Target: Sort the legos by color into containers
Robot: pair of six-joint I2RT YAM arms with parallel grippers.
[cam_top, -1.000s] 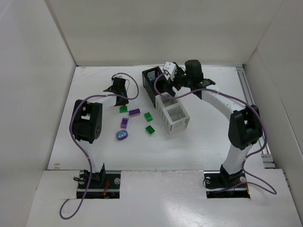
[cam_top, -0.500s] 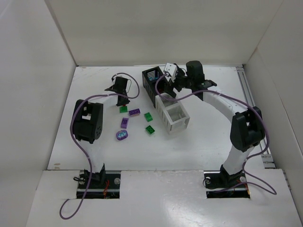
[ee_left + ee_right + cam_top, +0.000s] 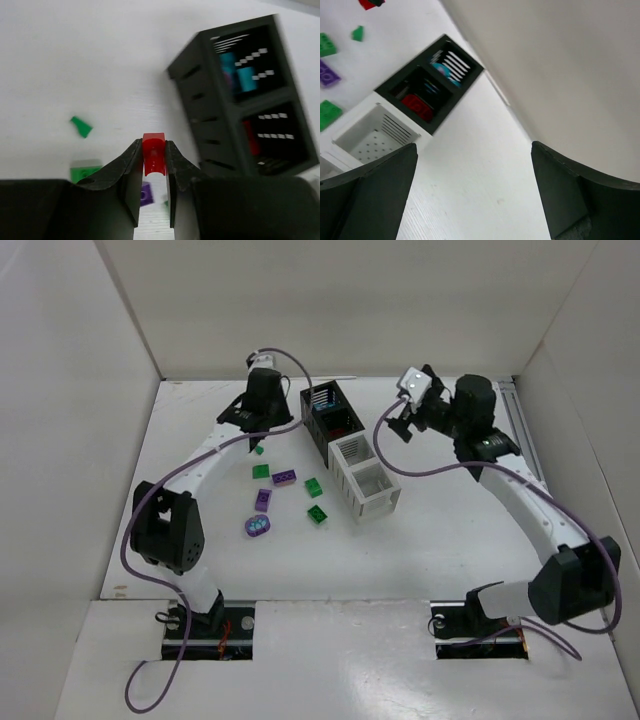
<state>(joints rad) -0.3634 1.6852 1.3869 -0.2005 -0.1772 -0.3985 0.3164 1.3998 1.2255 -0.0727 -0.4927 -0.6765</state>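
Direction is the whole matter here: the red brick (image 3: 153, 152) has to go to the right. The left jaws are closed on it, pinching its narrow width, so its long axis runs straight out along the fingers (image 3: 131, 165) and its front end pokes past their tips. It hangs above the table (image 3: 200, 540), clear of the loose legos below, among them a green brick (image 3: 261, 471) and a purple brick (image 3: 284, 477).

In the left wrist view the containers (image 3: 350, 455) stand to the right of the jaws and slightly ahead. The far black bin (image 3: 235, 42) holds cyan pieces. The nearer black bin (image 3: 212, 145) shows something red inside, which I judge to be the right home for this brick. From above, that red-holding bin (image 3: 345, 443) is near the left jaws but not under them, with its slatted wall between the two.

The right jaws stand wide with nothing between them, off on the far side of the row. The left arm is both nearer and loaded, so the move is its own: probably a short carry rightward over the wall, then a release.
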